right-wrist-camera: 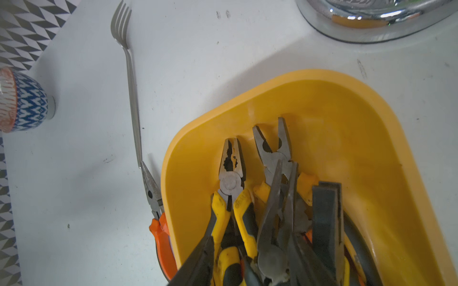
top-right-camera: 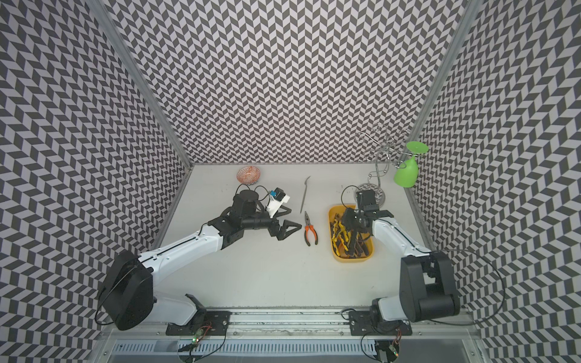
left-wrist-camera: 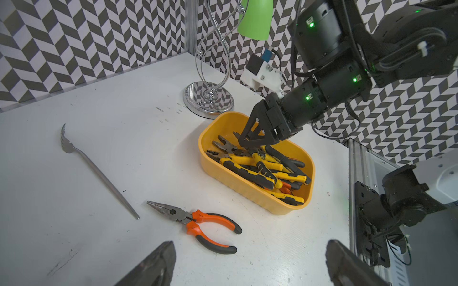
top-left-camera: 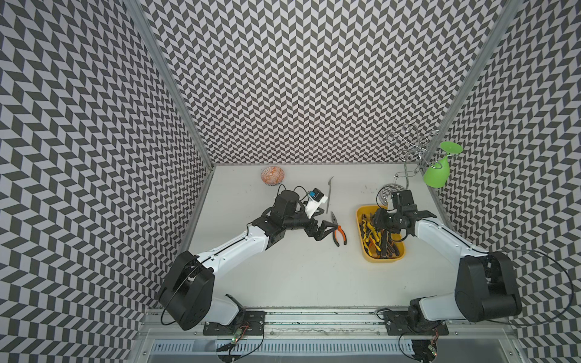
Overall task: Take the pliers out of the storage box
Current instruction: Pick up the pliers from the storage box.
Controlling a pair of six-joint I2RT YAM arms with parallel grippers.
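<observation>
Down inside the storage box (left-wrist-camera: 235, 183), the right gripper (left-wrist-camera: 252, 144) is straddling tangled pliers (left-wrist-camera: 247, 170), clamped or not I cannot tell, risking dragging neighbours along, while the left gripper (left-wrist-camera: 250, 244) is gaping.

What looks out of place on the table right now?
Nothing: the bowl stands upright at the back of the table, the orange pliers lie flat beside the box, nothing spilled or damaged.

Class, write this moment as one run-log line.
left gripper: open, empty | right gripper: inside storage box among pliers, grip unclear | orange-handled pliers: on table
</observation>
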